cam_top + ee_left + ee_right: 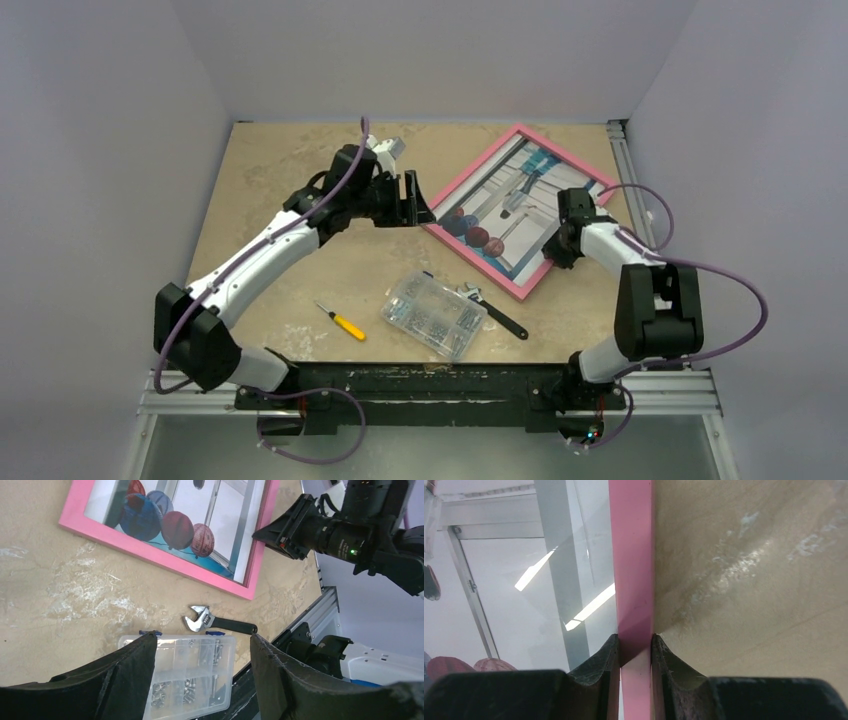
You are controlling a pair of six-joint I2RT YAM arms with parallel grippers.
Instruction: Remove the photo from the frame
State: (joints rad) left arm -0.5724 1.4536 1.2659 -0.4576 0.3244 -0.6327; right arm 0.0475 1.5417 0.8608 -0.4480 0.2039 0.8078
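On my left, a yellow-handled screwdriver (342, 323) lies on the tan table (260, 200), near the front. The left gripper (415, 200) hangs above the table further back, just off the frame's left corner. Its fingers (125, 680) stand apart with nothing between them. Through its wrist camera I look down past them onto a clear box (434, 315) of screws and small hardware. A black-handled wrench (495, 312) lies just to the right of the box, close beside it.

Beyond them, the pink frame (472, 176) lies flat, turned at an angle on the far right part of the table. The photo (515, 200) sits inside it, face up. I can see its pale striped scene and its red and blue balls toward the frame's near left corner. Light glares off the surface.

The right gripper (634, 645) is at the frame's right-hand rail. Its fingers (599, 665) are pressed against the pink strip, one on the picture side and one on the table side.
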